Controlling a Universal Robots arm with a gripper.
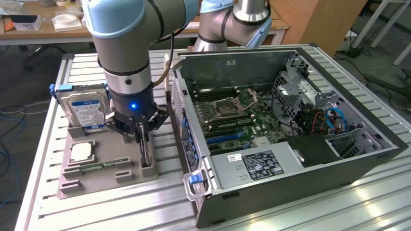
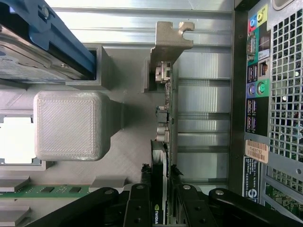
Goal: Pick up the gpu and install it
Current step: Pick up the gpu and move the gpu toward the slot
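Observation:
The gpu (image 2: 166, 118) stands on edge in its slot of the grey holder tray (image 1: 96, 180), beside the open computer case (image 1: 289, 120). Its silver bracket (image 2: 169, 42) is at the end away from my gripper. My gripper (image 2: 162, 191) reaches straight down over the card. One black finger (image 2: 140, 198) lies against each flat side of the card, so the jaws are shut on the gpu. In the exterior view the gripper (image 1: 142, 134) is low over the tray's edge nearest the case, and the gpu (image 1: 146, 156) shows as a thin dark strip below it, still seated in the holder.
On the tray a hard drive (image 1: 86, 108) with a blue-and-white label stands upright, a square processor (image 1: 82, 151) lies flat and a green memory stick (image 1: 103, 165) lies beside it. The case's rear panel (image 2: 258, 94) is close beside the card. The motherboard (image 1: 231, 120) lies exposed inside.

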